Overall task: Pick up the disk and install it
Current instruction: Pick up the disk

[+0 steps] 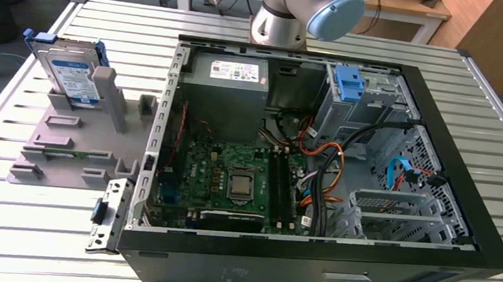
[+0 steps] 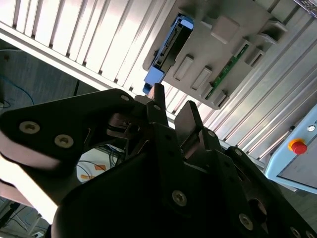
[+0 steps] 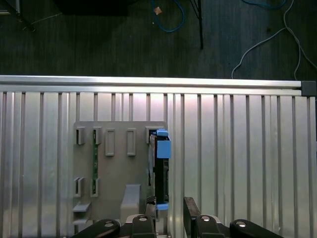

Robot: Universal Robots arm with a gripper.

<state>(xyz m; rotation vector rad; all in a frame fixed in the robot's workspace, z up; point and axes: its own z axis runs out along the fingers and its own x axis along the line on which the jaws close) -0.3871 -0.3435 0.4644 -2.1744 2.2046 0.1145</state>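
Note:
The disk (image 1: 69,74) stands upright on its edge in a grey holder (image 1: 69,139) on the slatted table, at the exterior view's left, beside the open computer case (image 1: 313,269). It is a silver drive with a white-and-blue label in a bright blue caddy. In both wrist views it shows edge-on (image 3: 160,168) (image 2: 171,42). My gripper (image 3: 169,210) (image 2: 173,111) hovers well above the disk, open, with nothing between its black fingers (image 3: 190,208). The arm (image 1: 304,9) reaches in from the far side of the case.
Inside the case are a motherboard (image 1: 234,177), a grey power supply (image 1: 230,77), loose cables (image 1: 331,168) and a bare blue bracket (image 1: 351,85) at the drive bay. A green circuit strip (image 3: 95,166) sits in the holder. The table edge (image 3: 148,82) borders floor with cables.

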